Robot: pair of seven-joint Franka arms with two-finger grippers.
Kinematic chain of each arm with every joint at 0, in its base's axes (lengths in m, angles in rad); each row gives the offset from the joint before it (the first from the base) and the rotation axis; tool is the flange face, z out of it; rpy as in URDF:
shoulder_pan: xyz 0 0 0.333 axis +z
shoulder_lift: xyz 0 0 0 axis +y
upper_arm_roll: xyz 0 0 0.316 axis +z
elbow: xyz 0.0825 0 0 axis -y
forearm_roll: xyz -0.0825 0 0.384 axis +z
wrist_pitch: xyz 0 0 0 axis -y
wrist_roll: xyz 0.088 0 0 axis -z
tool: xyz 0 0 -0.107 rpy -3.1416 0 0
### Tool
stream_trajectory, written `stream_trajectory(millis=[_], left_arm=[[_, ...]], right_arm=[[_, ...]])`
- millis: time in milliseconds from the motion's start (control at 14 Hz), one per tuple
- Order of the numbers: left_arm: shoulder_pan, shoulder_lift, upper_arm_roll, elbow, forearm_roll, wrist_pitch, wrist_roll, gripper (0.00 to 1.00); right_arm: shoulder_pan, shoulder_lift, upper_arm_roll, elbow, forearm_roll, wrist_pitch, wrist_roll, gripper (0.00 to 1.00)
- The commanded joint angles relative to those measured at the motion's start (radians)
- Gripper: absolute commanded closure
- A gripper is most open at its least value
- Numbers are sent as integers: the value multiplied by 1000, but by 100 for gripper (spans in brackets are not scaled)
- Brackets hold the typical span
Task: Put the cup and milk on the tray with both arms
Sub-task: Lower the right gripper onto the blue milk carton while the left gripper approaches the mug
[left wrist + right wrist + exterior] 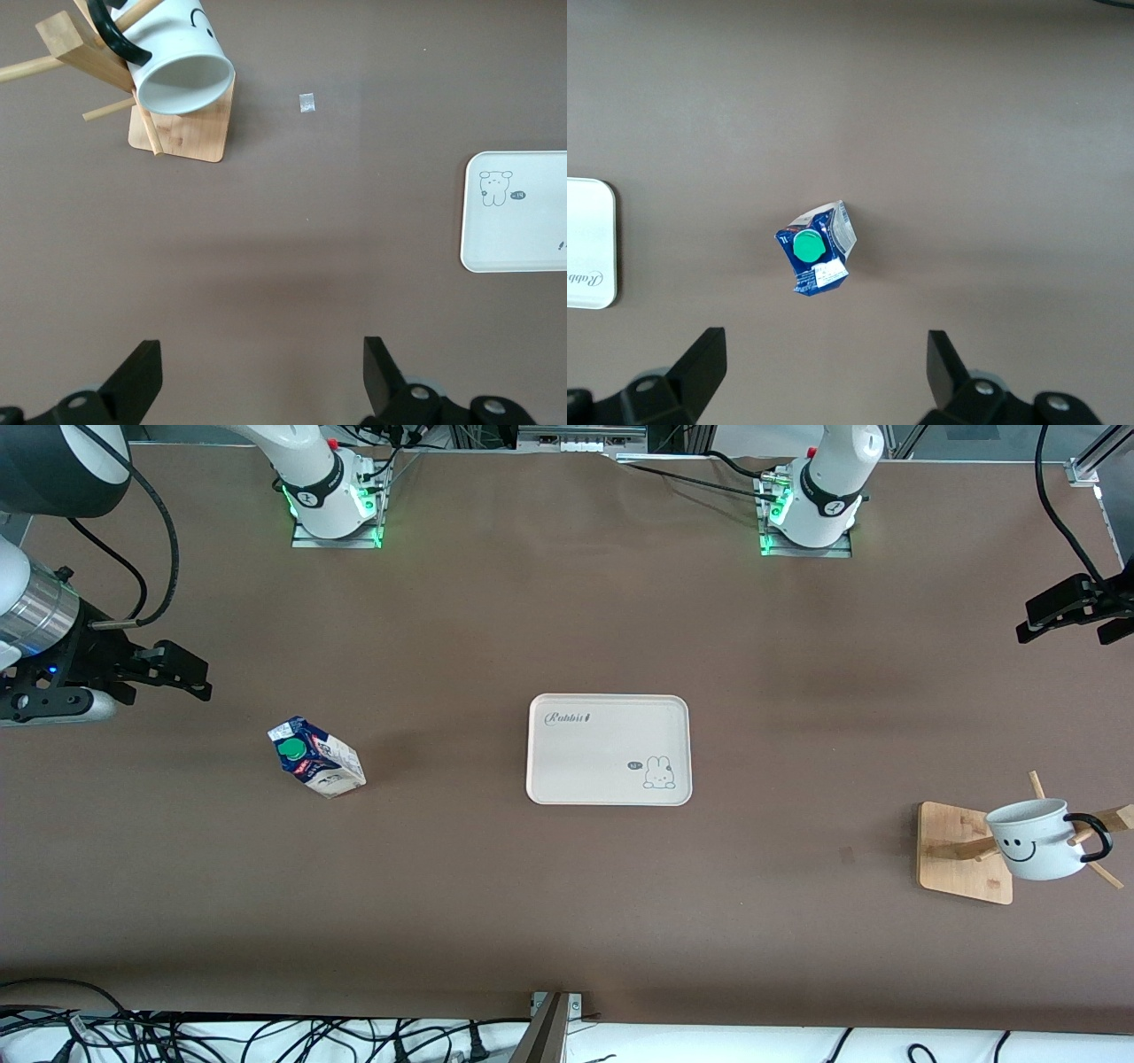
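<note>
Cream rectangular tray (609,749) lies bare mid-desk (567,921), since left gripper (257,376) and right gripper (824,372) hang high with fingers apart, the white smiley cup (1036,840) hooked on its wooden rack (961,853) and the blue-and-white milk carton (316,757) ungrasped.

light: even, bright | shadows: soft, faint | focus: sharp | glare: none

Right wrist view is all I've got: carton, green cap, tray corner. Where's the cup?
Observer: The cup hangs by its handle on a peg of the wooden rack, toward the left arm's end of the table, nearer the front camera than the tray.
Operator: Left gripper on it?
Observer: No. The left gripper is open and up in the air, over bare table on the robot's side of the rack.
Operator: Anything on the tray?
Observer: Nothing; only its printed lettering and bunny show. The milk carton stands on the table toward the right arm's end, apart from the open right gripper.
</note>
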Motion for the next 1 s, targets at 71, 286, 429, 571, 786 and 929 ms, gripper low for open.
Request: stream_trajectory(millis=[71,286,429,571,786,929], left_arm=[[0,1,1,21,-9,-18,-1,0],[0,1,0,21,-9,-18,-1,0],[-1,1,0,21,-9,-12,-2,0],[-6,21,-2,21,-4,-10,-4,0],[-6,26,-6,21,-3,-9,-2,0],[-9,47,-11,21,-3,-9,-2,0]], right_arm=[[-4,-8,0,12,-2,-22,-19,0],[-3,-7,0,12,1,-15,-8,0],[-4,3,2,10,0,-2,-12,0],[0,27,3,12,-6,2,-13,0],[9,127,12,-3,4,-4,-36,0],[46,162,14,-3,4,8,-38,0]])
